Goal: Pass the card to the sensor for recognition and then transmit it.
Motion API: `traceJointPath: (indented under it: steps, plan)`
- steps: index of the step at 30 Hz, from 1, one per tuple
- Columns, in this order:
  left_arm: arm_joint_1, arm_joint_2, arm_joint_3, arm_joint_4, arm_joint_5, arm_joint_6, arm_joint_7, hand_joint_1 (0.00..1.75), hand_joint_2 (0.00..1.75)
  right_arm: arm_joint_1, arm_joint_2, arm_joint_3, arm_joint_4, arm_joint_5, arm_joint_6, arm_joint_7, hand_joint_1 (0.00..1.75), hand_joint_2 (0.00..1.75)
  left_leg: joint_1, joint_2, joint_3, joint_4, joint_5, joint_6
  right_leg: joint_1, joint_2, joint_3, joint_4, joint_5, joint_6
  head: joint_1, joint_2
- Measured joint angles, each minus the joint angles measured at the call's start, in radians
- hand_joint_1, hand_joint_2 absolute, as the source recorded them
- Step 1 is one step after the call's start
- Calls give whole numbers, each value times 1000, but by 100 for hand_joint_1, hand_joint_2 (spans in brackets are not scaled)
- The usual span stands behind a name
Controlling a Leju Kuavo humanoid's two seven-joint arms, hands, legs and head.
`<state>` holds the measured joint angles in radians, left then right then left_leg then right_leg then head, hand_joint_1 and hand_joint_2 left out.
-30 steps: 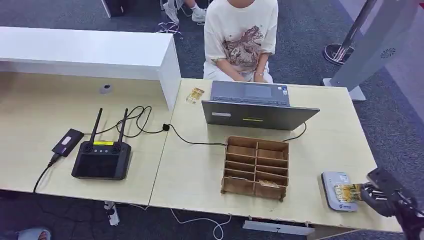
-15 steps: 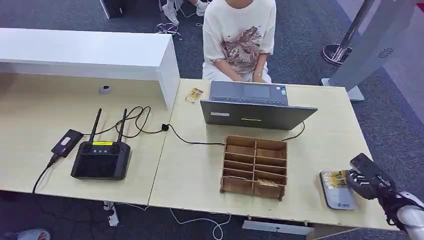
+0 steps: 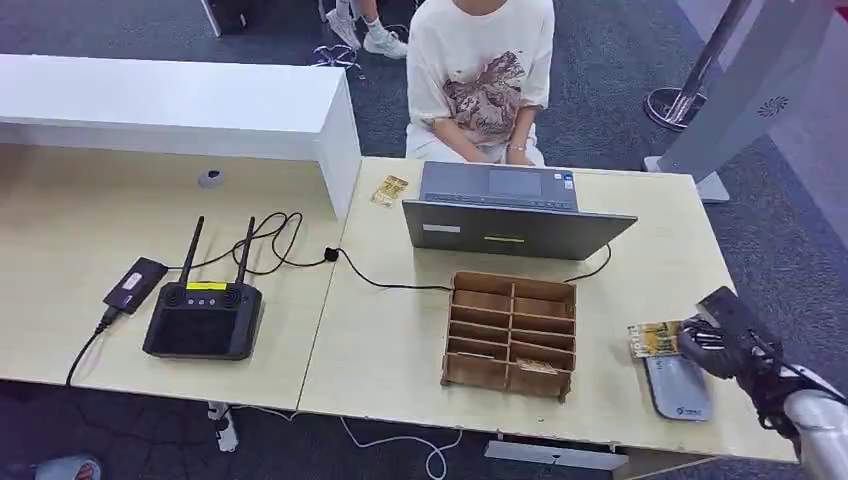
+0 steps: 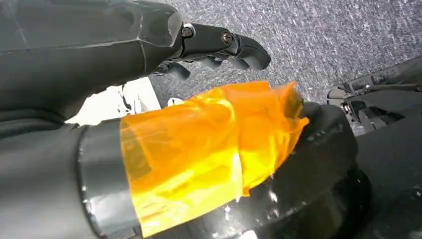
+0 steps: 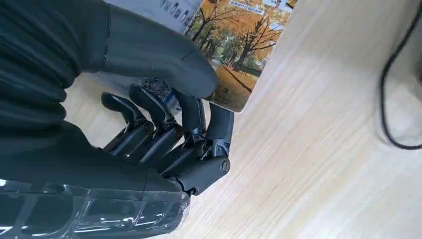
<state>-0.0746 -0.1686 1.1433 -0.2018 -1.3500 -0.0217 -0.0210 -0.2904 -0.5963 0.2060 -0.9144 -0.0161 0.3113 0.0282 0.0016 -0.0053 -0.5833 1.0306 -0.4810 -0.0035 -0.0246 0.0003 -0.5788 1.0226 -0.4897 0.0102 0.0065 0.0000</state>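
My right hand [image 3: 722, 345] hovers at the table's near right corner, just above the grey-white card sensor [image 3: 680, 388]. It pinches a card [image 3: 655, 338] printed with autumn trees. The card sticks out past the sensor's far left corner, toward the wooden organizer [image 3: 512, 335]. In the right wrist view the thumb [image 5: 149, 55] presses on top of the card [image 5: 239, 45] and the dark fingers [image 5: 199, 129] curl beneath it, over the pale tabletop. My left hand [image 4: 199, 99] hangs over grey carpet with nothing in it, fingers apart from the orange-taped thumb.
A laptop [image 3: 515, 215] stands behind the organizer, with a person [image 3: 482, 70] seated beyond it. Another card [image 3: 389, 189] lies near the white counter [image 3: 180, 100]. A black controller with two antennas [image 3: 205, 318] and cables sit on the left table. The table's edge runs close to my right hand.
My right hand has moved the card left and farther away across the sensor. The sensor's top is still partly covered.
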Motion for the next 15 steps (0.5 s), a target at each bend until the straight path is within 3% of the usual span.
traceJointPath:
  steps: [7,15]
  plan:
    - [4,3,1,0,10,1,-14,0,0,-48,-47,-8,-69,-204,71,-48,175,175,0,0,0,0,0,0,0,0,0,0,0,0,0,0]
    - [7,3,2,0,16,3,-21,0,0,-95,-96,-10,-135,-313,93,-64,175,175,0,0,0,0,0,0,0,0,0,0,0,0,0,0]
